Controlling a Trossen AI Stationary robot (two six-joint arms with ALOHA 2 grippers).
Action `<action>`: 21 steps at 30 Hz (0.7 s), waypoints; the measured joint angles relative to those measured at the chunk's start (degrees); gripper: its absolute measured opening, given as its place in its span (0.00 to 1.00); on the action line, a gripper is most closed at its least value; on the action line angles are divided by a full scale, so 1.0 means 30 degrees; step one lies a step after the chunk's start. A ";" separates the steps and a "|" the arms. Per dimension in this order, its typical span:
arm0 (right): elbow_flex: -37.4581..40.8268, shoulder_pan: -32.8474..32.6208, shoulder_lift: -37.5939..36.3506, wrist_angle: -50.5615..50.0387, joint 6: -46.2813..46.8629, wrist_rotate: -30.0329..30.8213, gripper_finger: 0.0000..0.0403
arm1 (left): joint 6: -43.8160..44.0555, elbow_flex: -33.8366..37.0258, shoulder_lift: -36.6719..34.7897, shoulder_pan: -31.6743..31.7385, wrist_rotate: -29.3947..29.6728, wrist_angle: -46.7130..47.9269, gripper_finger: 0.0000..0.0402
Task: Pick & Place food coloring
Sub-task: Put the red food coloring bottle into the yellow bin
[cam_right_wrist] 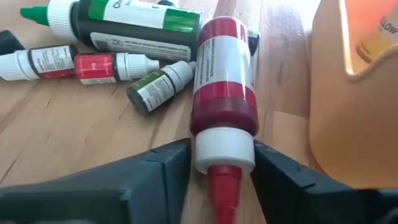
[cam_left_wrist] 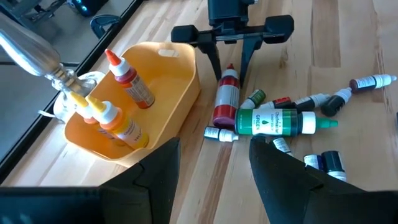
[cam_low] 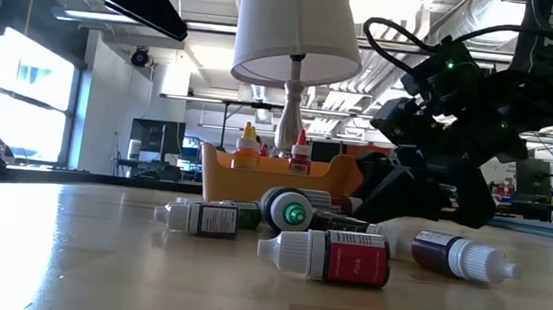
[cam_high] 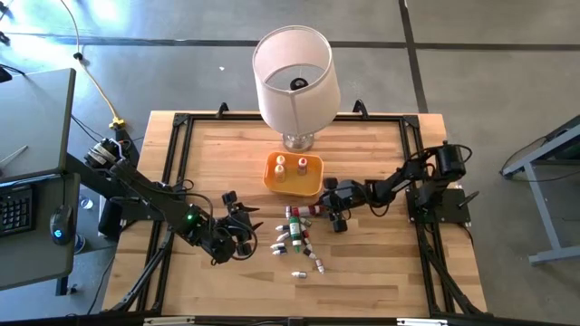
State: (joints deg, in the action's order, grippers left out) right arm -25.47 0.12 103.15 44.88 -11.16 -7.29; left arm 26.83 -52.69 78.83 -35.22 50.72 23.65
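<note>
Several small food coloring bottles [cam_high: 294,237] lie on their sides on the wooden table, near the orange tray [cam_high: 272,178]. A bigger red bottle [cam_right_wrist: 222,81] lies beside the tray, its cap toward my right gripper [cam_right_wrist: 222,158], which is closing on it. A large green bottle [cam_left_wrist: 273,121] lies across its far end. My left gripper [cam_high: 246,222] hangs open above the table, left of the pile, touching nothing. My right gripper has the red bottle's white cap collar [cam_right_wrist: 224,149] between its two fingers, one on each side. The fingers come slanting down from the table's right, in line with the bottle's length. The bottle lies flat on the table, its red tip pointing back between the fingers.
The orange tray [cam_left_wrist: 180,62] holds bottles standing upright [cam_left_wrist: 127,78]. A white lampshade on a glass base [cam_high: 294,77] stands behind the tray at the table's far edge. A black frame runs round the table. Bare wood lies toward the near edge.
</note>
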 joint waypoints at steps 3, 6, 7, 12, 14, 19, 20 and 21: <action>0.0007 0.0000 0.0000 0.0037 0.0205 -0.0051 0.30 | 0.0000 -0.0002 0.0000 0.0000 -0.0001 0.0007 0.47; 0.0015 -0.0010 0.0000 0.0201 0.0231 0.0080 0.28 | 0.0007 -0.0005 0.0000 0.0000 -0.0001 0.0010 0.47; 0.0015 -0.0078 -0.0061 0.0313 0.0322 0.0176 0.28 | 0.0000 0.0001 0.0000 0.0000 -0.0001 0.0010 0.47; 0.0022 -0.0676 -0.1407 0.0642 0.0706 -0.0075 0.31 | 0.0007 0.0001 0.0000 0.0000 -0.0027 0.0047 0.47; 0.0022 -0.1055 -0.2426 0.0171 0.0707 0.0300 0.30 | 0.0007 0.0001 0.0000 0.0000 -0.0103 0.0148 0.47; -0.1461 -0.2043 -0.5714 -0.5356 -0.0317 0.3675 0.28 | -0.0270 0.0001 0.0000 0.0000 -0.0104 0.0142 0.47; -0.2259 -0.2250 -0.6247 -0.7430 -0.0761 0.4554 0.28 | -0.0418 0.0001 0.0000 0.0000 -0.0086 0.0153 0.47; -0.3215 -0.2447 -0.6679 -0.9805 -0.1282 0.5347 0.28 | -0.0535 0.0001 0.0000 0.0000 -0.0060 0.0156 0.47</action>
State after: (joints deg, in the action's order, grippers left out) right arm -35.12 -7.22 83.12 15.47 -15.00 8.75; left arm 25.22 -52.69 78.83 -35.22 50.54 24.12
